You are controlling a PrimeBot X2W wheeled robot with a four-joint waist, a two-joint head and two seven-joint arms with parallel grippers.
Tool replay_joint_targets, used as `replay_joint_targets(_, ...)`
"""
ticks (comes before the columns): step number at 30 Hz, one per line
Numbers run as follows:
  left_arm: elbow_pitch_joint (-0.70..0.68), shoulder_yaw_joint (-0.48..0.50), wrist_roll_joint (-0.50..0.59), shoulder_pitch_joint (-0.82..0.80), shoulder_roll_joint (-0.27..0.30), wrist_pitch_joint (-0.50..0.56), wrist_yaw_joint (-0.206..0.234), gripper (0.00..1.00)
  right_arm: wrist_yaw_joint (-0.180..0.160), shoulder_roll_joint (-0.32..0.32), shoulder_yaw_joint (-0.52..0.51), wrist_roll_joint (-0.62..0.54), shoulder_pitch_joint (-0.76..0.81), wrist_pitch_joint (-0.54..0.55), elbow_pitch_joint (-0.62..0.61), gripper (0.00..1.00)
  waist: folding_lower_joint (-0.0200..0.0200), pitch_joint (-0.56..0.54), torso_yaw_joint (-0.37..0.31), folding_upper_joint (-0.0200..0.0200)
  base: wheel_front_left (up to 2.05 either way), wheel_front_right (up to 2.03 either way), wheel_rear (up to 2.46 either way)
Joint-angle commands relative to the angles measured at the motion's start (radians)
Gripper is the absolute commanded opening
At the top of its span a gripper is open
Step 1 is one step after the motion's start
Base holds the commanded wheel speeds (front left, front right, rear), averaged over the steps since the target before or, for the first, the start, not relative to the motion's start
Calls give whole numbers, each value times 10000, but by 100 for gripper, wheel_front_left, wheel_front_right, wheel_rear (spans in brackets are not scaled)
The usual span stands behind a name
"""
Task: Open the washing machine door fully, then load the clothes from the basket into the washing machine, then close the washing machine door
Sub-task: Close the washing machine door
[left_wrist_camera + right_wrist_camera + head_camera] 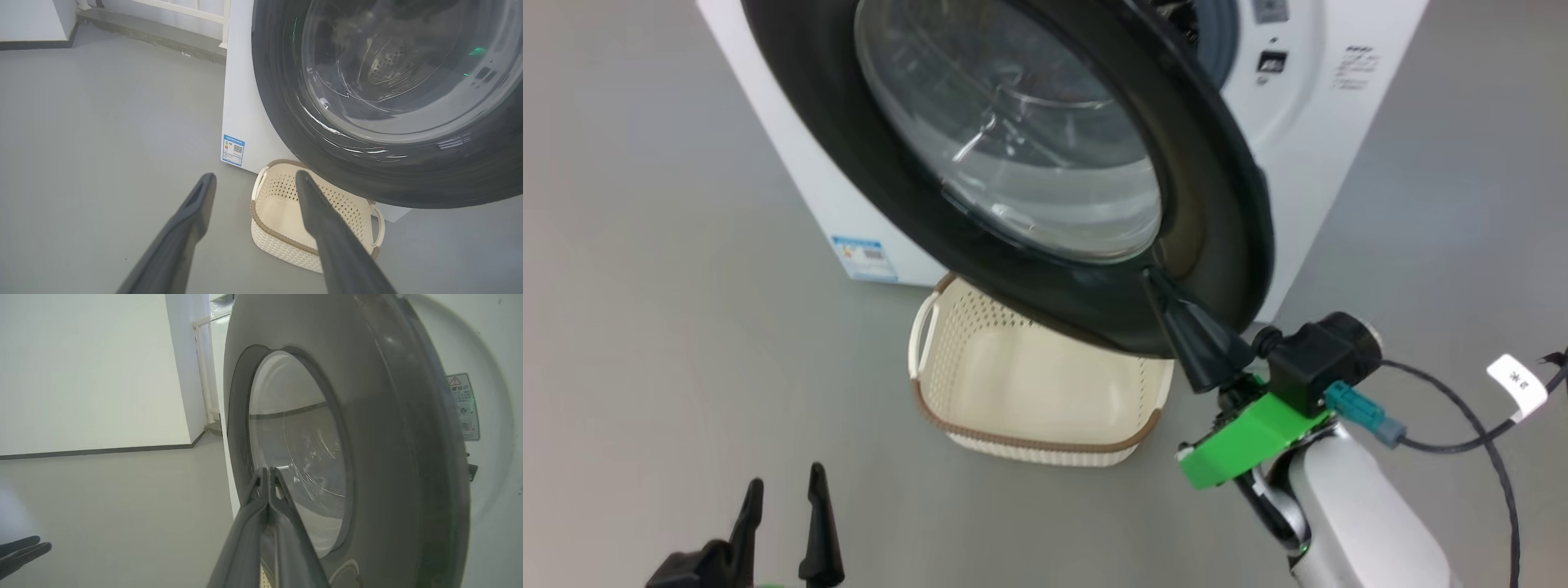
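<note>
Gleaming black washing machine door, clear domed glass centre

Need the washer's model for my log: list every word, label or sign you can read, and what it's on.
Blue sticker on the washer side: QR code, print too small to read.
Warning sticker on the washer front: a triangle sign, characters blurred.
Dark badge and grey print on the front: unreadable.
White tag on a cable: marks too small.
Nothing quotable.
</note>
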Motion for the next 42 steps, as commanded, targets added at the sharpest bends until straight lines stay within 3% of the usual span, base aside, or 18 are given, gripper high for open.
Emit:
replay_joint_targets(1, -181, 263, -77, -435, 46, -66, 79, 100, 60, 151, 21, -127, -474, -46, -104, 0, -1, 590, 483, 0, 0, 0, 0)
replay_joint_targets(15, -149, 151, -276, -858, 45, -66, 239, 100, 60, -333, -1110, -734, -1646, -46, 292, 0, -1, 1598, 738, 0, 0, 0, 0)
replay_joint_targets(29, -142, 85, -338, -1003, 45, -66, 249, 100, 60, -843, -1108, -778, -2295, -46, 297, 0, -1, 1927, 462, 0, 0, 0, 0)
replay_joint_targets(42, -215, -234, -501, -1347, 45, -67, 246, 100, 60, -1453, -1552, -932, -3220, -46, 570, 0, -1, 2628, 688, 0, 0, 0, 0)
